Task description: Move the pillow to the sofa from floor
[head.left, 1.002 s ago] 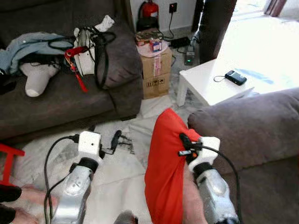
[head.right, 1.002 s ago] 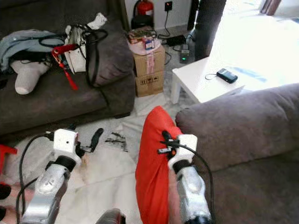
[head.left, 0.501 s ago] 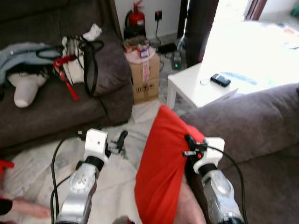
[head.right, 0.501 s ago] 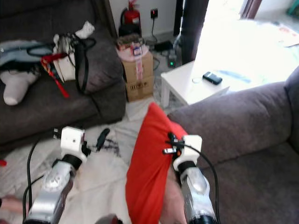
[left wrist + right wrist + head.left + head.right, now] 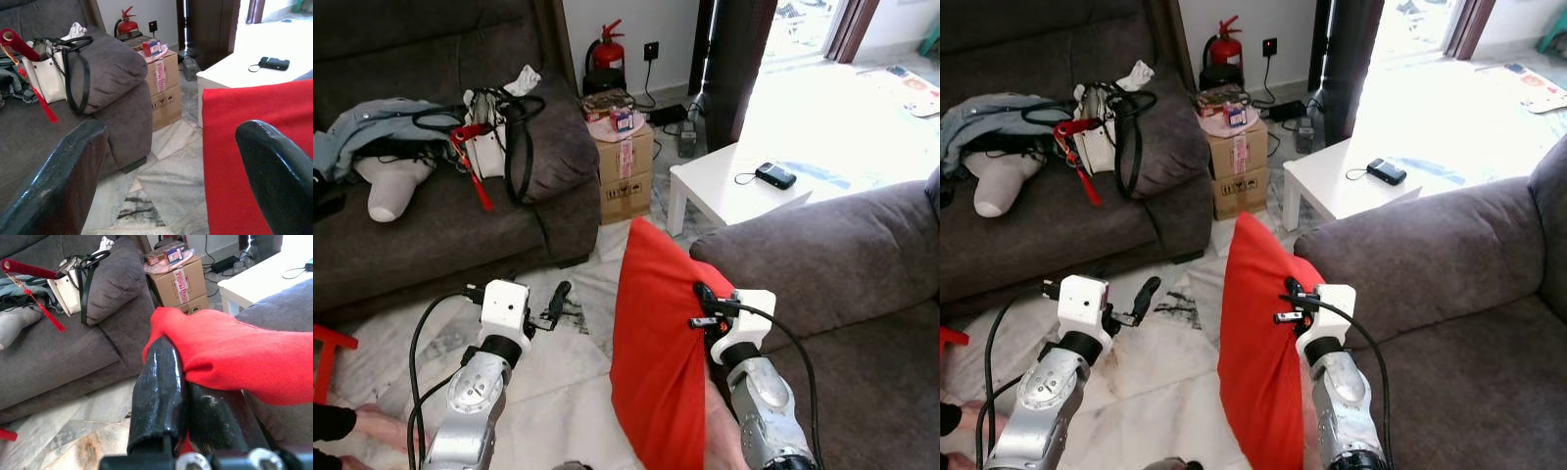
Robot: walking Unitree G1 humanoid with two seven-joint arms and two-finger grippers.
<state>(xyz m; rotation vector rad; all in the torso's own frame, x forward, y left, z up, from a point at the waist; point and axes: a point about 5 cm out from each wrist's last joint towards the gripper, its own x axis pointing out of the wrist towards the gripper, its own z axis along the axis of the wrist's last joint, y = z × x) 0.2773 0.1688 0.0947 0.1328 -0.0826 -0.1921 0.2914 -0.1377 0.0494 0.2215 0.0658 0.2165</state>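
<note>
A grey sofa (image 5: 842, 264) is seen on the robot's right, its armrest rising just beside the held load, and a second dark sofa (image 5: 431, 235) stands across the marble floor (image 5: 578, 392) on the left, heaped with clothing and a white bag (image 5: 494, 122). Between the two, a cardboard box (image 5: 626, 166) and a white worktop (image 5: 734, 191) carrying a phone (image 5: 775, 175) are set near the wall.

The red pillow (image 5: 656, 372) is held clear of the floor, hanging upright with its long axis close to vertical and its upper corner level with the grey armrest. It is gripped at its right edge by the right tool (image 5: 703, 305), whose fingers (image 5: 161, 387) are clenched on a fold of the red fabric in the right wrist view. The left tool (image 5: 556, 299) is held released, its two fingers wide apart in the left wrist view, with nothing between them; it is placed near the pillow's left face but apart from it.

The coming move is judged to turn on one relation: the grey sofa's seat lies to the right of and about level with the right tool, so the pillow would have to be carried rightward over the seat. The right arm is the nearer one, and the pillow already hangs touching or almost touching the armrest; which of the two cannot be told.
</note>
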